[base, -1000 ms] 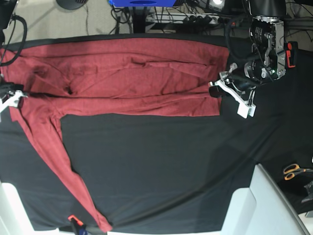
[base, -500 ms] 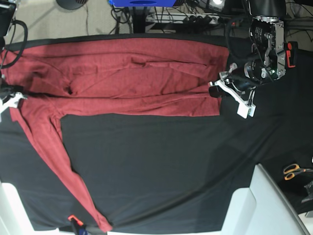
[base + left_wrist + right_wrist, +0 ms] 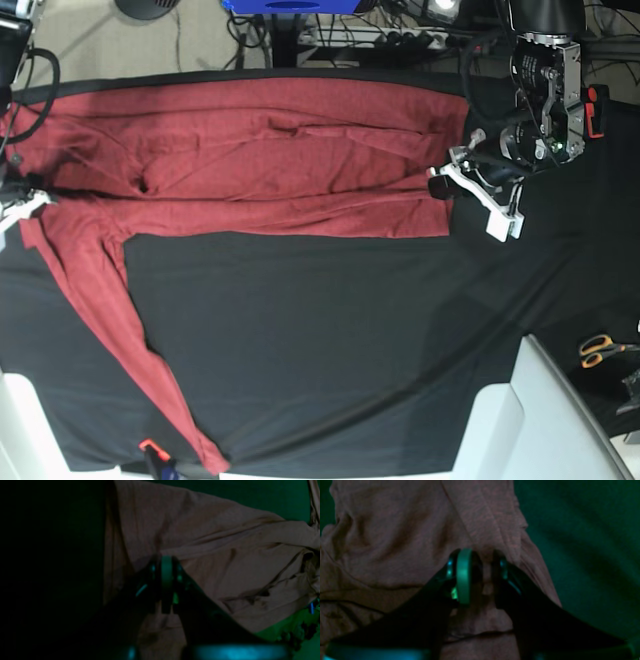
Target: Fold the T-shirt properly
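While the T-shirt (image 3: 250, 160) lies flat along the far edge of the black tablecloth (image 3: 330, 340) | thin, limp knit, best gripped at hems | left gripper (image 3: 441, 186) clenched on hem | right gripper (image 3: 480, 576) nearly closed, pinching a shoulder fold.

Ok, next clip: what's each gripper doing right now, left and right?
Left gripper: shut on the hem edge of the T-shirt.
Right gripper: jaws partly apart with a fold of the T-shirt between them; whether it grips yet cannot be told.
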Robot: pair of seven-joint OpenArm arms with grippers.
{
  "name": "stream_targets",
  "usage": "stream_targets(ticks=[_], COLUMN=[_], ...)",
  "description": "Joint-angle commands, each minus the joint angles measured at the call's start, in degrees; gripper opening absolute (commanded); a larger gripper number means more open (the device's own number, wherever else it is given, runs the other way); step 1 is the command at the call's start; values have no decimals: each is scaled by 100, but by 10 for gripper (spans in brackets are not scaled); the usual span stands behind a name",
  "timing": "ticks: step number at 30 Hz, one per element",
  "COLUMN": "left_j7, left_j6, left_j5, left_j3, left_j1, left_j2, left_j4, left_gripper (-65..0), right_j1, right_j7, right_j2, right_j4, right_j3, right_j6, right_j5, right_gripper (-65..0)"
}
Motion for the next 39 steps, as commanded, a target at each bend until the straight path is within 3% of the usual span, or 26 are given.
stream_targets(ticks=[1,3,35,39], left_j7=[-62,-62,-62,-62], left_j6=[-30,-30,-30,-30], left_j5=[-90,-90,-90,-90], left_j3=[-43,-43,1,10], left_j1=[-59,-59,-59,-42], left_j2=[-64,-64,-73,-73], left_j4=[77,77,112,112], left_gripper=[-650,-650,-650,-650], right_j1=[120,137,-627,-742], right_j7=[115,115,-316,-316], right_j2=[140,158,202,202], right_j4=[39,-49,1270,1279], right_j3=[20,20,99,371], right_j6=[-4,-4,-57,-57], right_j5=[32,23,41,41], right_gripper=[-588,-650,-650,-650])
